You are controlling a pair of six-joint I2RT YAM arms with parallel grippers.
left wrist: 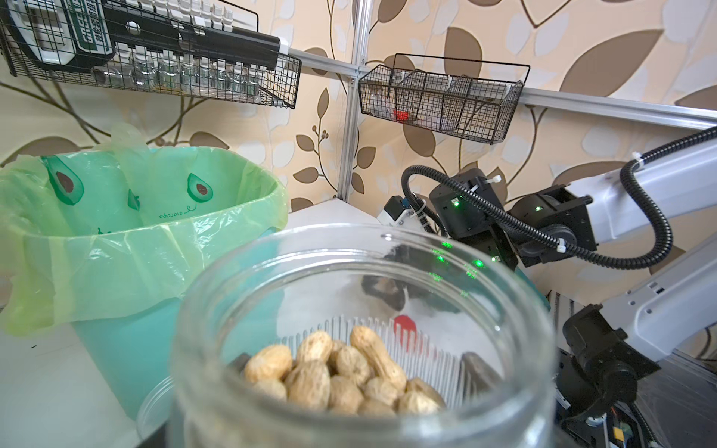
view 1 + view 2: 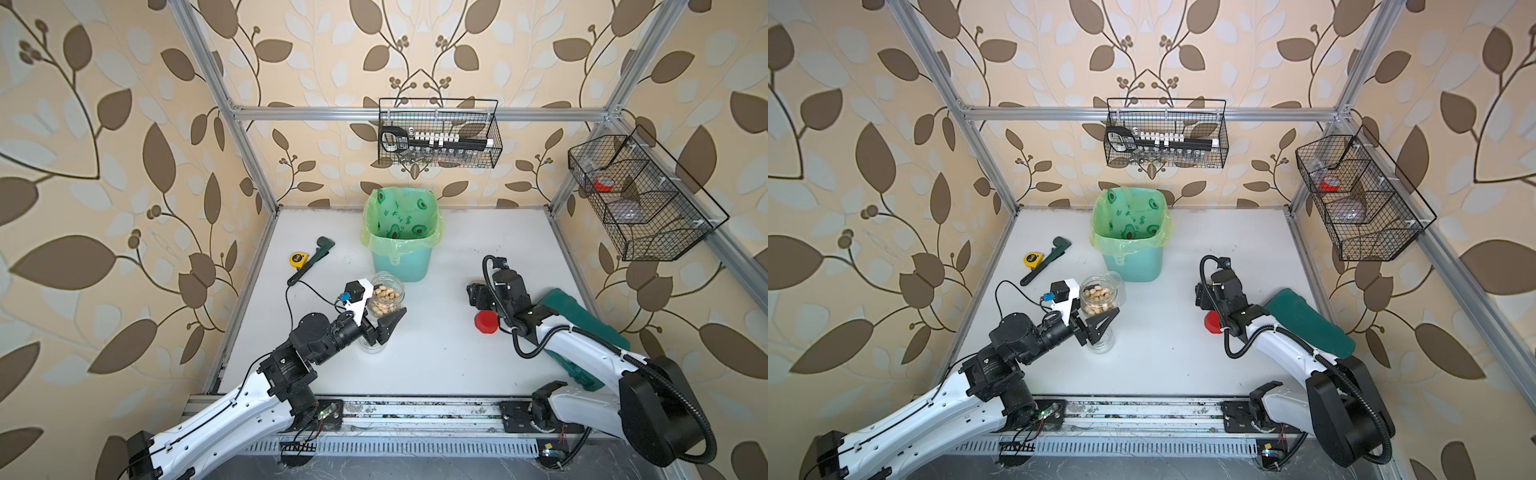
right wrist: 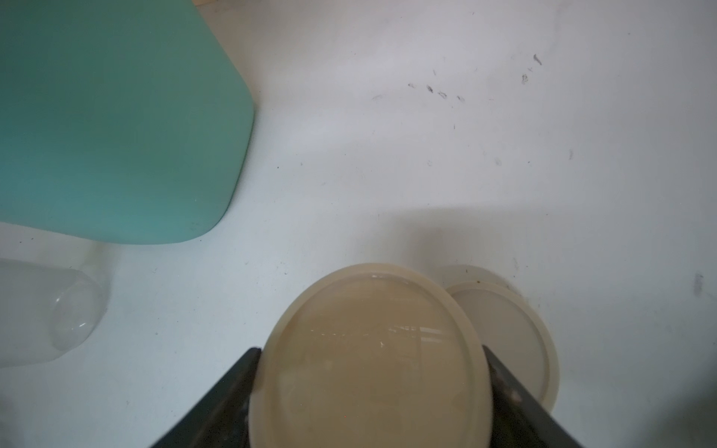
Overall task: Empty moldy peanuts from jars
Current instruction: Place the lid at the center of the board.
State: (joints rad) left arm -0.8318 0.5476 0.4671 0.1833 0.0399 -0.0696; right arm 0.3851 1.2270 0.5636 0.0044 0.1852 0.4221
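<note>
One clear glass peanut jar (image 1: 201,388) clamped in left jaws | right jaws pinch beige round lid (image 3: 368,357) | next: probably releasing the lid

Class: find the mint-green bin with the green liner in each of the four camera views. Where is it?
In a top view: the bin stands mid-table, toward the back wall.
In a top view: the same place.
Left wrist: beyond the peanut jar, liner showing.
Right wrist: its teal wall, beyond the beige lid.
Shared landmark: the white table.
</note>
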